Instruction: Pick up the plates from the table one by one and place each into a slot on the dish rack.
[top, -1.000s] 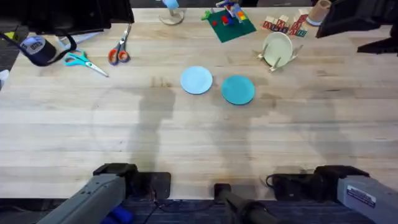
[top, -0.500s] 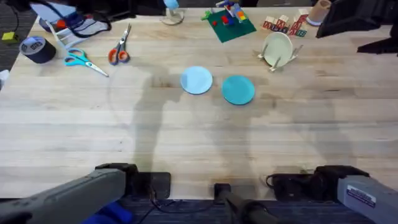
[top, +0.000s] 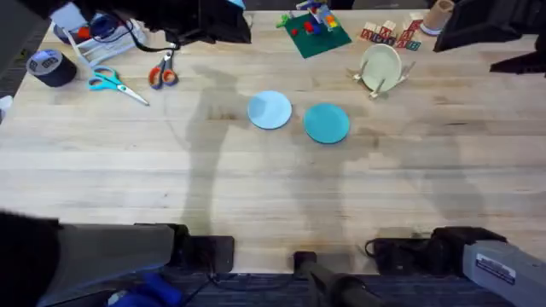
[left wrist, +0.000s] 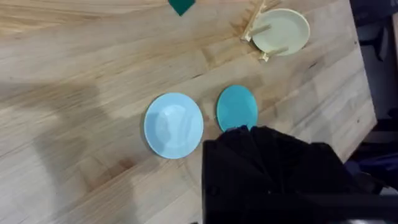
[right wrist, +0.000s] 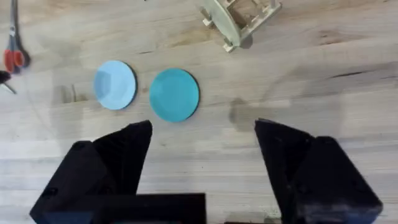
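Plates lie flat on the table (top: 273, 196) — teal plate (right wrist: 174, 94) ahead of the right gripper (right wrist: 202, 163), its fingers spread; pale-blue plate (right wrist: 114, 84) touching none, beside it. Left gripper (left wrist: 267, 168): cannot tell.

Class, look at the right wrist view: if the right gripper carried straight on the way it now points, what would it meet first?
Probably the teal plate, lying flat on the table ahead of the open right gripper. The light-blue plate sits off to one side. Depth is unclear, so it might touch bare wood first.
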Available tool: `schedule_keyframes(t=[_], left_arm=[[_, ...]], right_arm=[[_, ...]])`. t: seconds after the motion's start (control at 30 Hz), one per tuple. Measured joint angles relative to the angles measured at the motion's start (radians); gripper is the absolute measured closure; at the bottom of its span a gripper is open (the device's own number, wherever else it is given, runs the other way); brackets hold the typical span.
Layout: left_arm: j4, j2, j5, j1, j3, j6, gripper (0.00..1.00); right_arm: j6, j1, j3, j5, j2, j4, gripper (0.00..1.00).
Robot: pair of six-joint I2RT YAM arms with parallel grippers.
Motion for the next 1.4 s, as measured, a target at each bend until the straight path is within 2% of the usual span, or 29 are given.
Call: schedule_keyframes(t=[0.2, 0.37, 0.57, 1.03, 1.4], left_arm=[[-0.005, 0.083, 0.043, 0.007, 0.0, 0.011, 0.961], [-0.003, 0.151, 0.092, 0.04, 0.0, 0.015, 0.961], [-0.001, 0.164, 0.118, 0.053, 0.0, 0.023, 0.961], [-0.003, 0.164, 0.123, 0.053, 0.0, 0.039, 0.961], [-0.022, 0.166, 0.093, 0.053, 0.0, 0.068, 0.959]], right_arm=[[0.0, 0.0, 0.0, 0.0, 0.0, 0.0, 0.005], [0.0, 0.0, 0.0, 0.0, 0.0, 0.0, 0.006], [0.0, 0.0, 0.0, 0.0, 0.0, 0.0, 0.006], [0.0, 0.0, 0.0, 0.0, 0.0, 0.0, 0.005], [0.0, 0.0, 0.0, 0.0, 0.0, 0.0, 0.006]])
